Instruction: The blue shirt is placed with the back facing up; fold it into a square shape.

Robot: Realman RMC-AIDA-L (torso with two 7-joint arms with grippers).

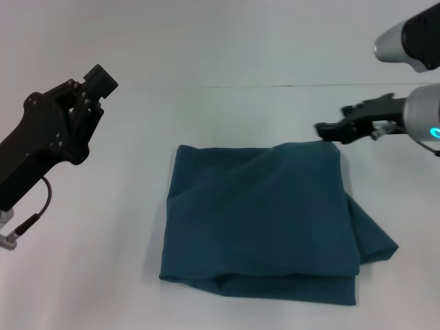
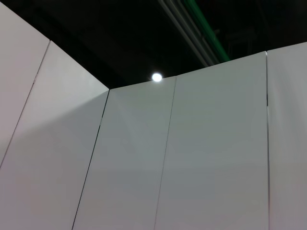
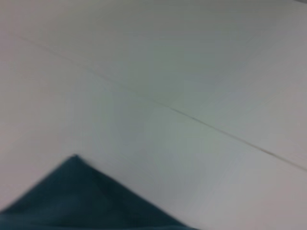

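The blue shirt (image 1: 265, 220) lies folded into a rough square in the middle of the white table (image 1: 103, 275), plain side showing. One flap sticks out at its right edge. My right gripper (image 1: 331, 121) hovers open just beyond the shirt's far right corner, holding nothing. A corner of the shirt (image 3: 86, 201) shows in the right wrist view. My left gripper (image 1: 96, 86) is raised at the left, well away from the shirt and pointing upward. The left wrist view shows only wall panels and ceiling.
White wall panels (image 2: 192, 158) stand behind the table. Bare tabletop surrounds the shirt on the left, in front and behind. A cable (image 1: 38, 206) hangs under the left arm.
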